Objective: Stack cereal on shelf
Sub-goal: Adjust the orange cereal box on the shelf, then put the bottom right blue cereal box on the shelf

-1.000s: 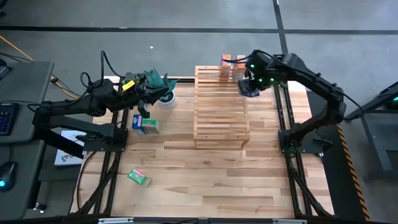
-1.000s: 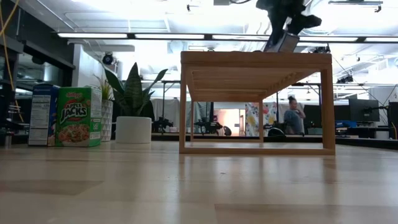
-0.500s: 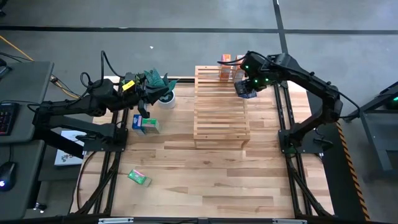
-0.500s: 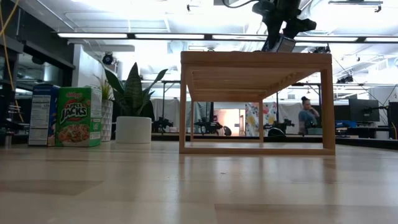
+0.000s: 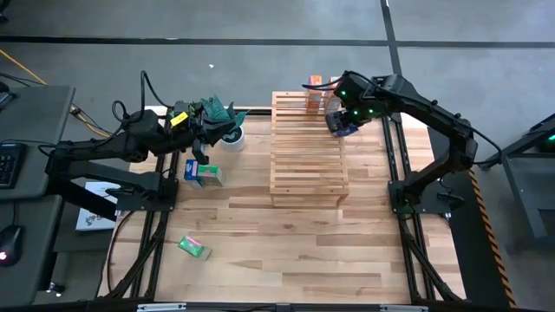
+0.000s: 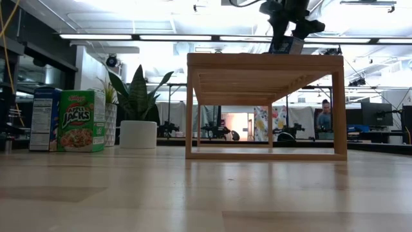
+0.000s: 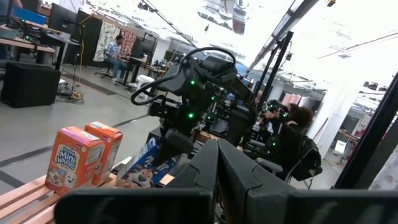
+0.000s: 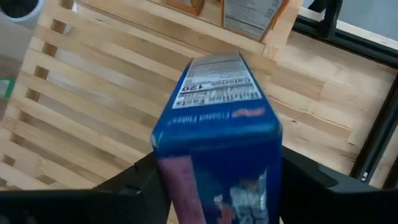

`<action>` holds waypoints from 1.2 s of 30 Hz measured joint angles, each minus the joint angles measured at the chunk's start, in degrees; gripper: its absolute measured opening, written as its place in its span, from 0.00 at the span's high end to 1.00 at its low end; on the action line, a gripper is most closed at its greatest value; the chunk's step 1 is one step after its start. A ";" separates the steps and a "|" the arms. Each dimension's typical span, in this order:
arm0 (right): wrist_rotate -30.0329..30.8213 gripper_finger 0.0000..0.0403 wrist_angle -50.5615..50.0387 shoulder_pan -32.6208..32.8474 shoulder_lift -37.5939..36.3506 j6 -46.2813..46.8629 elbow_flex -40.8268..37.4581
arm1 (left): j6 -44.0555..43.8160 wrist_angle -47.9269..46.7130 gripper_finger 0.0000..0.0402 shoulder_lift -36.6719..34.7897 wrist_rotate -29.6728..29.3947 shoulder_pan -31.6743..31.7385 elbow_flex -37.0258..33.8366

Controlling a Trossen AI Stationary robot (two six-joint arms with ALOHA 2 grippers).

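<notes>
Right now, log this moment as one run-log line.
right claw: holds blue cereal box over shelf back right | two orange boxes: on shelf | left claw: shut, by plants

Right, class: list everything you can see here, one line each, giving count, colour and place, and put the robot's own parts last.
orange boxes: two, orange, upright side by side at the rack's far right corner
held blue box: one, blue, in the right gripper over the rack's far right part
blue box: one, blue, upright on the table left of the rack
green box: one, green, upright beside the blue box
lying green box: one, green, flat near the table's front left
rack: one, light wood, table's middle
plants: two, green in white pots, left of the rack
left gripper: dark, shut, near the plants
right gripper: dark, holding the blue box
</notes>
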 joint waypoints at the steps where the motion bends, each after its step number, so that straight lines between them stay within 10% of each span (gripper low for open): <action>1: 0.16 0.44 0.43 0.00 0.00 0.00 0.00 | 0.00 0.00 1.00 0.00 0.00 0.00 0.00; 30: 6.26 0.40 5.79 0.23 -10.72 -4.16 0.10 | -0.07 -0.33 1.00 0.00 0.00 0.00 -0.04; 36: 11.39 0.55 -0.81 3.64 -16.57 -3.94 -5.37 | -0.06 -0.37 1.00 0.00 0.00 0.00 -0.04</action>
